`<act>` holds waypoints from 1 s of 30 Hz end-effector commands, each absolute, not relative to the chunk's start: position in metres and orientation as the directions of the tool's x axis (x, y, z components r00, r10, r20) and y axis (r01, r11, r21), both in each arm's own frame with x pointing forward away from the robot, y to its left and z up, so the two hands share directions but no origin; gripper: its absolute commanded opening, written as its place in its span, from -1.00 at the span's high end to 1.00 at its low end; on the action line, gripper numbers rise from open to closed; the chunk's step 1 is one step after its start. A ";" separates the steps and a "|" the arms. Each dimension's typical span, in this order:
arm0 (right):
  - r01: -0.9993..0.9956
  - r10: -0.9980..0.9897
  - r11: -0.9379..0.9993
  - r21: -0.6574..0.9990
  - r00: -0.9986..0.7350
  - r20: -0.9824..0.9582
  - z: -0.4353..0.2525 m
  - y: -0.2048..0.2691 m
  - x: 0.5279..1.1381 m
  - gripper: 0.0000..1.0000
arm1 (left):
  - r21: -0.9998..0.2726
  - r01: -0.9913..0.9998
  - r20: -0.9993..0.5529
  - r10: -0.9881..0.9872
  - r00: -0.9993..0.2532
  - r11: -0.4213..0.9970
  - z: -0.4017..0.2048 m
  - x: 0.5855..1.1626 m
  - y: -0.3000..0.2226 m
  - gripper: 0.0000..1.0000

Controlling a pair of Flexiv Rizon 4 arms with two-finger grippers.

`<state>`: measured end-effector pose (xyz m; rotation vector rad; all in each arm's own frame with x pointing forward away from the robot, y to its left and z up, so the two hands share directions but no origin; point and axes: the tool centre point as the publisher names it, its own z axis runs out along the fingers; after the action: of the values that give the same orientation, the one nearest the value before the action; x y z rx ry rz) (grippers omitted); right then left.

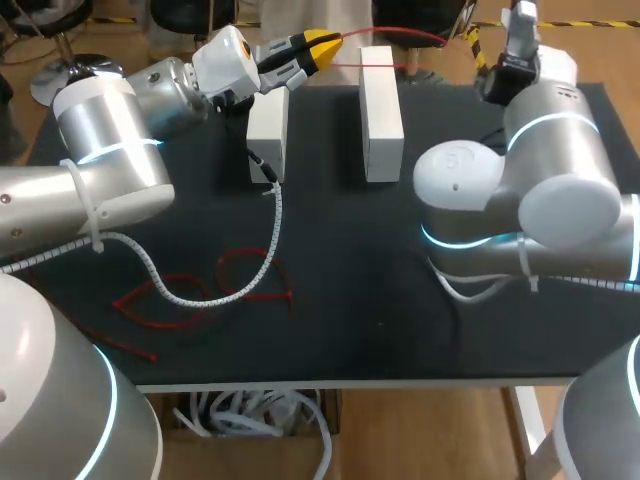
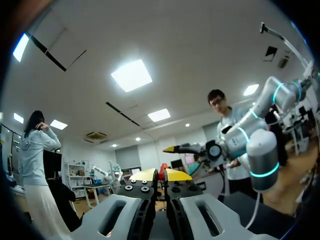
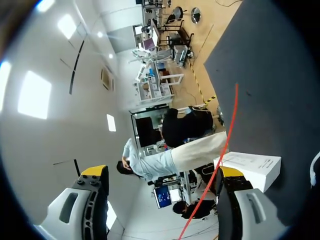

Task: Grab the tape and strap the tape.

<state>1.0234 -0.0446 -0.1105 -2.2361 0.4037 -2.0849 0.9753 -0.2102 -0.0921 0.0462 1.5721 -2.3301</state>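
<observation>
A thin red tape (image 1: 410,33) stretches in the air over the table's far edge. My left gripper (image 1: 318,48) is shut on one end of it, and a bit of red shows between its yellow tips (image 2: 161,174). In the right wrist view the red tape (image 3: 226,140) runs between the fingers of my right gripper (image 3: 162,172), close to one fingertip (image 3: 231,172) without being pinched. That gripper stands wide open. My right arm (image 1: 530,150) rises at the table's far right, and its fingers are hidden in the head view.
Two white blocks (image 1: 268,135) (image 1: 381,115) stand side by side at the back of the black table (image 1: 400,300). Loose red tape pieces (image 1: 250,275) lie at the front left, under a white coiled cable (image 1: 225,290).
</observation>
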 end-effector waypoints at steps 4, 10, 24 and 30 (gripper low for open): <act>-0.167 -0.236 -0.960 -0.226 0.042 0.971 -0.104 -0.050 1.025 -0.68 | -0.896 0.288 -0.209 -0.253 -0.945 -0.338 -0.092 0.976 -0.211 1.00; -0.181 -0.235 -0.957 -0.225 0.036 0.971 -0.101 -0.058 1.025 -0.53 | -0.896 0.288 -0.209 -0.253 -0.945 -0.338 -0.092 0.976 -0.211 1.00; -0.219 -0.216 -0.954 -0.202 0.038 0.976 -0.098 -0.082 1.025 -0.46 | -0.896 0.288 -0.209 -0.253 -0.945 -0.338 -0.092 0.976 -0.211 1.00; -0.213 -0.201 -0.959 -0.185 0.054 0.978 -0.098 -0.092 1.020 -0.45 | -0.896 0.288 -0.209 -0.253 -0.945 -0.338 -0.092 0.976 -0.211 1.00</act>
<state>1.0252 -0.0835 -0.1029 -2.2761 0.4761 -2.1442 0.9753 -0.2102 -0.0921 0.0462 1.5721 -2.3301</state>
